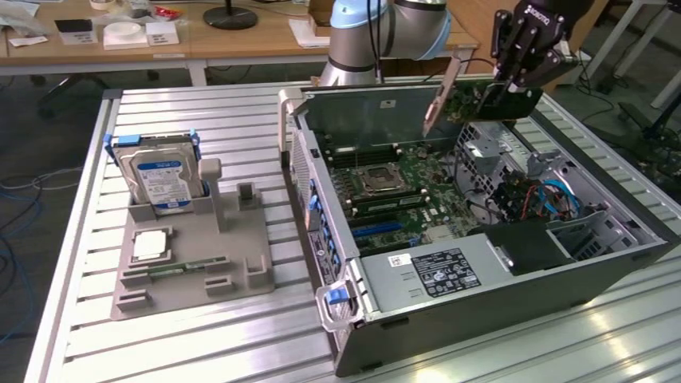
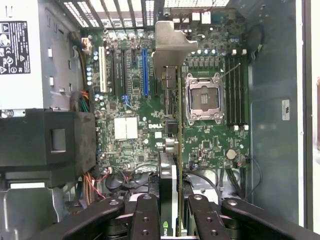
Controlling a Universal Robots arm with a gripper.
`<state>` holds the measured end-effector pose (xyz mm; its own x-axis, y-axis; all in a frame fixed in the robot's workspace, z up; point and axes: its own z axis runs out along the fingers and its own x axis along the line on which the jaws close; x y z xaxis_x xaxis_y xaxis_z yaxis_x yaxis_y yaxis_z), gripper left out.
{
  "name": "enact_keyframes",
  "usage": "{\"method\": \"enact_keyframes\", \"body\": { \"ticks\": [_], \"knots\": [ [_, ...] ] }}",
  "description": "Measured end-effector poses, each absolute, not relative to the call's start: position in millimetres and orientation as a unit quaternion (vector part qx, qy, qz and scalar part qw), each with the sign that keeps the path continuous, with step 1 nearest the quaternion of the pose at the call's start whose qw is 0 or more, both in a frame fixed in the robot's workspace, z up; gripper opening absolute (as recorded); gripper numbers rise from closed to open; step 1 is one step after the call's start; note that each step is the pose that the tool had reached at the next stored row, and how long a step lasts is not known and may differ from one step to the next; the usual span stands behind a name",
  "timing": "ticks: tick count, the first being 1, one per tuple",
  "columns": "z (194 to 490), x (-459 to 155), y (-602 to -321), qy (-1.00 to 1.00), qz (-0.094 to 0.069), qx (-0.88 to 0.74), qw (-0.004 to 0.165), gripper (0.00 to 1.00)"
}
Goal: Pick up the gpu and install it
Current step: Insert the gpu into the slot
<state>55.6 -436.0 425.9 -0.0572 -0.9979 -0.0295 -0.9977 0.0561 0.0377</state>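
The gripper (image 1: pixel 511 80) is clamped narrowly on the gpu (image 1: pixel 474 102) (held on edge) above the open case (image 1: pixel 479 319).

Arm (image 1: pixel 368 36): silver-grey tube section and fat rounded joints with light blue end caps, smooth glossy shell. Gripper (image 1: pixel 506 96): all black, with a boxy body that narrows downward. White lettering runs along one side in the exterior view, too small to read. Fingers (image 2: pixel 145 220) in the wrist view: matte black flat bar links, two on each side. Each link has a round silvery pin or screw head at its end and small round holes along the bar. Edges are slightly worn and dusty.
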Motion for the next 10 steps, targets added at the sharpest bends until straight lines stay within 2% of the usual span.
{"method": "enact_keyframes", "body": {
  "ticks": [10],
  "knots": [
    [419.5,53.6,-436.0,-0.713,-0.017,0.701,-0.009,0.27]
  ]
}}
